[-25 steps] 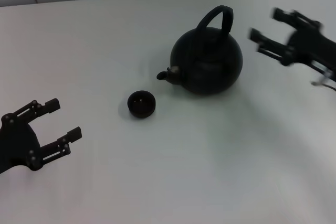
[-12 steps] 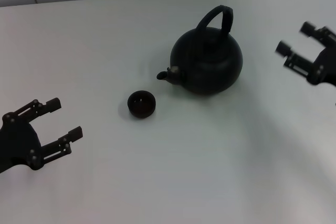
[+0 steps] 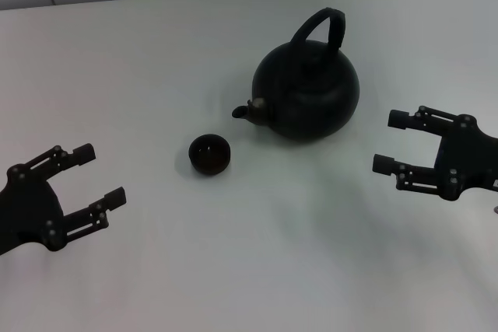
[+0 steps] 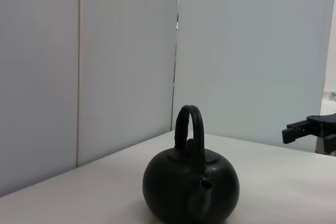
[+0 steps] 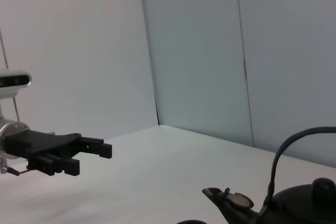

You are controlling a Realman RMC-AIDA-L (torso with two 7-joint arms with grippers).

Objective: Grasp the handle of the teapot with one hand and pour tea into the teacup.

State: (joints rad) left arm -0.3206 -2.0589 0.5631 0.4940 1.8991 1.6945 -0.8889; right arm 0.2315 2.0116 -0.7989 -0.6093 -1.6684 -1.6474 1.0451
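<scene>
Head view: black teapot (image 3: 306, 91) stands upright on the white surface (image 3: 257, 270), its hoop handle (image 3: 320, 27) raised over the lid and its spout (image 3: 250, 110) turned toward the teacup (image 3: 209, 153).
Teacup: small and dark, upright, near the spout tip but apart from it; whether it holds tea cannot be told.
Right pincer (image 3: 397, 142): spread wide, holding nothing, raised beside the teapot on the robot's right and clear of the body and handle.
Left pincer (image 3: 97, 176): also wide and unloaded, well away on the robot's left near the front of the surface.
Stage: pot down and both pincers clear fits either an approach to the handle or a pot set back after pouring; the pictures do not settle which.
Risk, handle: the hoop is thin and rounded, so a bite off its crown would likely let the pot swing or twist in the pincer.
Risk, collision: any approach from the right pincer's raised station could strike the round body and shove the pot toward the cup.
Risk, pour: the cup mouth is narrow and the cup looks light; a quick tilt could overshoot it, or the spout could knock it over.
Risk, lid: a steep tilt might unseat it.
</scene>
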